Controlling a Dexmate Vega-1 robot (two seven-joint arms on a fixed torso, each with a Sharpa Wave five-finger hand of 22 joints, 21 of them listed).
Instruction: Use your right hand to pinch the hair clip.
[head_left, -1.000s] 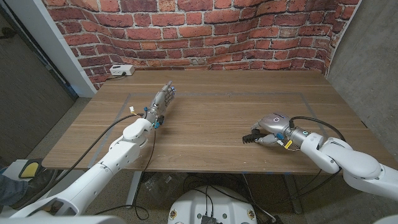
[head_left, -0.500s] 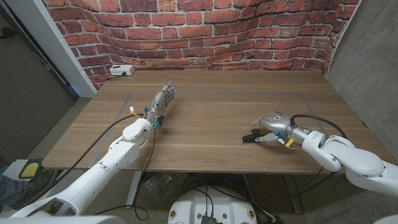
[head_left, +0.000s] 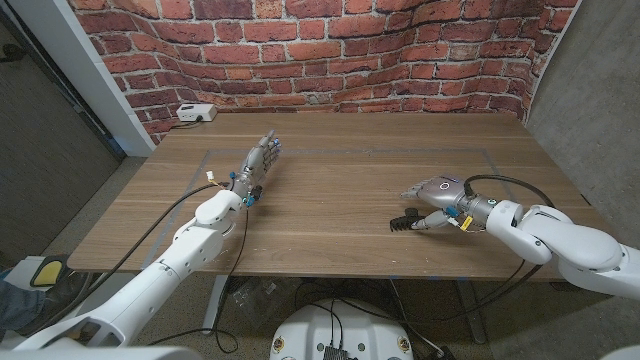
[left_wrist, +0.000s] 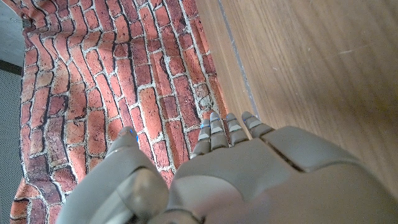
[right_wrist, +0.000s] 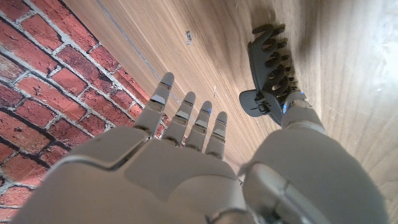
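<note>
At the far left edge of the tabletop (head_left: 330, 150) sits a small white box (head_left: 196, 114) against the brick wall (head_left: 330, 50); no lettering on it is legible. The left robot hand (head_left: 260, 160) holds nothing, its fingers straight and apart, reaching toward the wall. Further right, near the front edge, lies the black hair clip (head_left: 404, 221), teeth down on the wood. The right robot hand (head_left: 432, 196) hovers just beside it, fingers spread wide, its thumb tip (right_wrist: 297, 102) touching the clip's end.
</note>
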